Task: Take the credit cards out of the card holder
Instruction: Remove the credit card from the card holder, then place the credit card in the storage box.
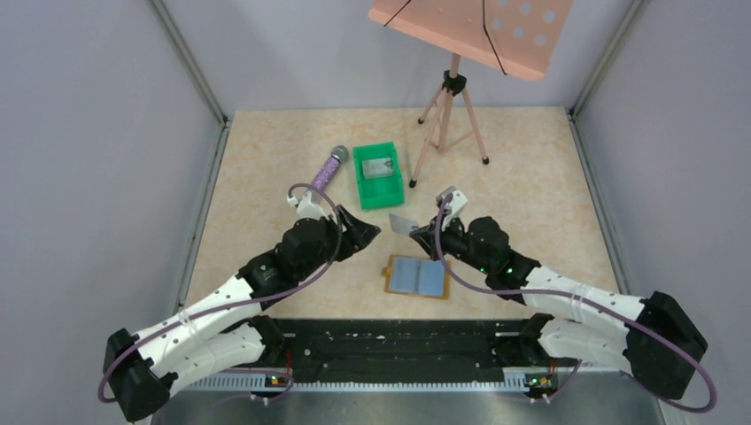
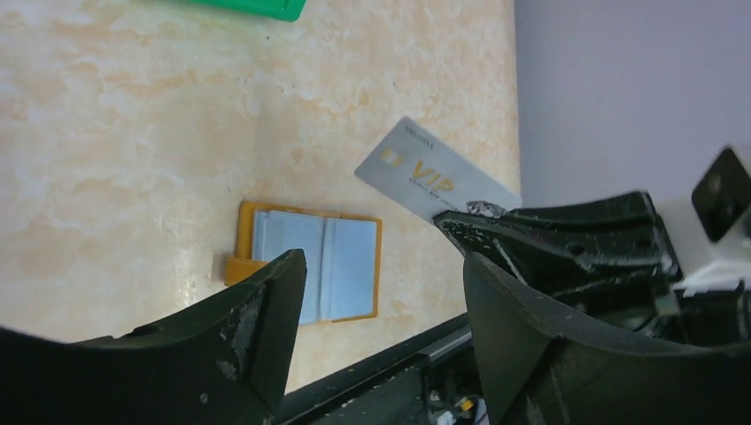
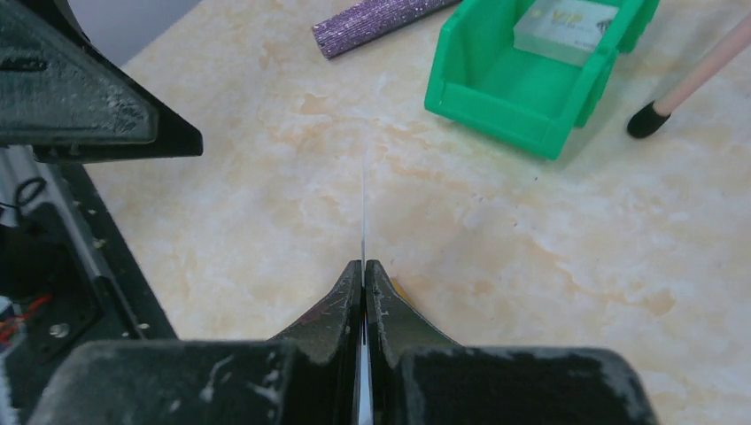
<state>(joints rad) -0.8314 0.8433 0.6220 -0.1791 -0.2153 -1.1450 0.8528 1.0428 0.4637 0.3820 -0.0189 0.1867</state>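
Observation:
The card holder (image 1: pixel 416 276) lies open on the table, tan rim, pale blue-grey pockets up; it also shows in the left wrist view (image 2: pixel 314 263). My right gripper (image 1: pixel 417 227) is shut on a silvery-grey credit card (image 1: pixel 403 222) and holds it above the table, past the holder's far edge. In the right wrist view the card (image 3: pixel 363 212) is edge-on between the shut fingers. In the left wrist view the card (image 2: pixel 429 180) reads VIP. Another credit card (image 1: pixel 378 166) lies in the green bin (image 1: pixel 364 188). My left gripper (image 1: pixel 370 232) is open and empty, left of the card.
A purple glitter microphone (image 1: pixel 325 168) lies left of the green bin. A pink music stand on a tripod (image 1: pixel 452 106) stands at the back right. The black base rail (image 1: pixel 398 345) runs along the near edge.

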